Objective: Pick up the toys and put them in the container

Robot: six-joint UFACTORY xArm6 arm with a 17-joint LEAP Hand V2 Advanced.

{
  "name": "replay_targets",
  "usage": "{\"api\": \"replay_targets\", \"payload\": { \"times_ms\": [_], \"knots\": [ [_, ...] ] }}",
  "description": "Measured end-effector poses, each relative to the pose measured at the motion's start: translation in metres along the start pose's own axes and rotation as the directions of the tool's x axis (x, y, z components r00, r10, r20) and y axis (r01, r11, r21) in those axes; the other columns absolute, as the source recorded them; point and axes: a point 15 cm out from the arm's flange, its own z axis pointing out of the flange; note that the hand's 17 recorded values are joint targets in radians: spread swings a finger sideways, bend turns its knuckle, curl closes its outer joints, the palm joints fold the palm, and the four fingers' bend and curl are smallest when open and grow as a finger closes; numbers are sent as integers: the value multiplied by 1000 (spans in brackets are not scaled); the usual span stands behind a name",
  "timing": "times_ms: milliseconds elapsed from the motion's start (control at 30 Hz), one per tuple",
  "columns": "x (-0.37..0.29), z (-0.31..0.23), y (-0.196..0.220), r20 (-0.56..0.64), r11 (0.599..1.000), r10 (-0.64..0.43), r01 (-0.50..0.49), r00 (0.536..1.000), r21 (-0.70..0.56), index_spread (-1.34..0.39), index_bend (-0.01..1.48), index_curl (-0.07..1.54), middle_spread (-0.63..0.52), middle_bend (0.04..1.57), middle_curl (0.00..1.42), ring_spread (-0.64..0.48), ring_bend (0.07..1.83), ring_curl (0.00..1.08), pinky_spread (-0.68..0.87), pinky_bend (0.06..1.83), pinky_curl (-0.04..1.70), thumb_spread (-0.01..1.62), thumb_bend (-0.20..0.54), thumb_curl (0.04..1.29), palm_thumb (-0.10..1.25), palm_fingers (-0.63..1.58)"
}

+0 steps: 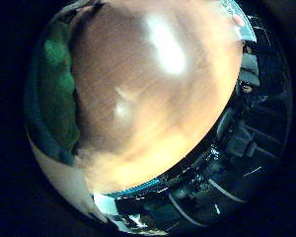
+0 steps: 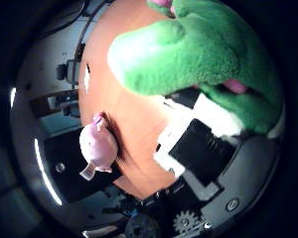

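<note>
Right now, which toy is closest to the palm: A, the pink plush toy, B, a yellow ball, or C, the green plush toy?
C: the green plush toy fills much of the thumb side view right by the hand, while the pink plush toy lies apart near the edge of the wooden table.

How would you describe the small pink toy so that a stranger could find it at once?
Start at the wooden table and go to its edge. There lies the pink toy, small and pale, away from the robot hand. Unlike the big fuzzy green toy close against the palm, it is smooth-looking and lies alone.
</note>
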Motion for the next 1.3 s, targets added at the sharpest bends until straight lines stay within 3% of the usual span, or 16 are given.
{"api": "replay_targets", "payload": {
  "times_ms": [133, 400, 733, 1000, 1300],
  "knots": [
    [1, -23, -3, -11, 999, -5, 5, 1000, 41, -456, 801, 671, -387, 929, 913, -314, 1248, 723, -258, 1183, 775, 976, 5, 466, 1073, 1024],
    [-8, -81, 7, -21, 995, -18, 20, 1000, 96, -413, 1007, 945, -369, 1131, 1104, -302, 1384, 860, -222, 1350, 968, 867, -17, 596, 1107, 861],
    [-46, -198, 51, -38, 978, -61, 68, 997, 197, -378, 1029, 1066, -325, 1209, 1144, -289, 1431, 921, -206, 1376, 1063, 961, -14, 643, 1085, 821],
    [-136, -301, 80, -60, 928, -217, 225, 974, 296, -366, 1018, 1106, -308, 1216, 1143, -285, 1434, 933, -205, 1365, 1093, 981, -13, 653, 1083, 819],
    [-256, -350, 129, -22, 868, -380, 365, 925, 337, -364, 1002, 1130, -299, 1215, 1142, -284, 1428, 938, -208, 1352, 1111, 987, -14, 657, 1082, 823]
  ]
}}
